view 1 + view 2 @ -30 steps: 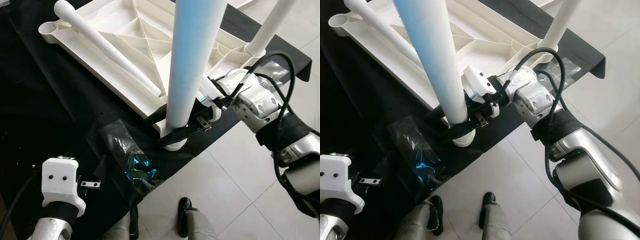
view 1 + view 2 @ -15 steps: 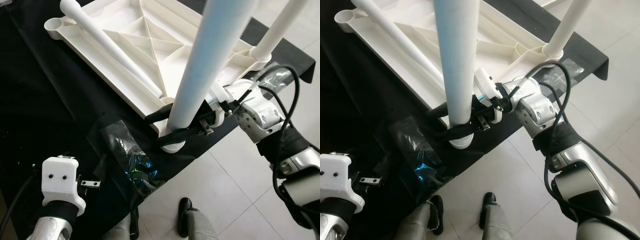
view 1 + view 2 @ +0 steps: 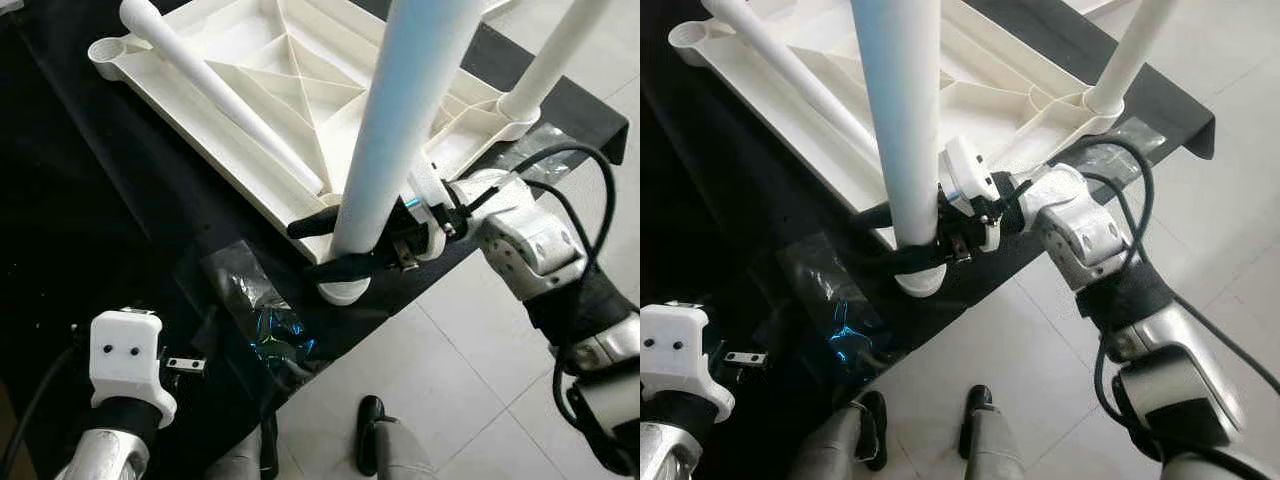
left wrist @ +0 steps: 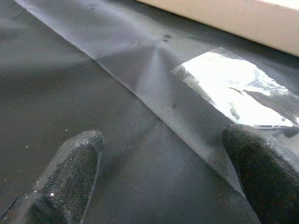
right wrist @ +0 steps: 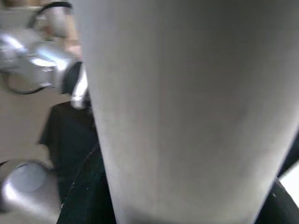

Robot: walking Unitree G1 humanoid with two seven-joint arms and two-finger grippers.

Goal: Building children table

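- The white table leg (image 3: 400, 130) stands nearly upright in the corner socket (image 3: 343, 291) of the upturned white tabletop (image 3: 250, 90), at the tabletop's nearest corner, about 6 o'clock of its ribbed underside.
- The right gripper (image 3: 335, 245) is clamped around the base of this leg, one black finger on each side of the tube, just above the socket; in the right wrist view the tube (image 5: 187, 107) sits pressed close to the camera.
- A second leg (image 3: 548, 60) stands in the corner at 3 o'clock of the tabletop.
- A third leg (image 3: 215, 90) lies flat across the ribs, running from 10 o'clock toward the held leg.
- The tabletop rests on a black sheet (image 3: 90, 200) over the work surface.
- A crinkled clear plastic bag (image 3: 262, 315) lies on the sheet at 7 o'clock of the held leg.
- The left gripper (image 4: 163, 172) hovers low over the sheet at 8 o'clock, fingers spread wide, holding nothing.
- Pale floor tiles (image 3: 470, 400) lie at 5 o'clock.
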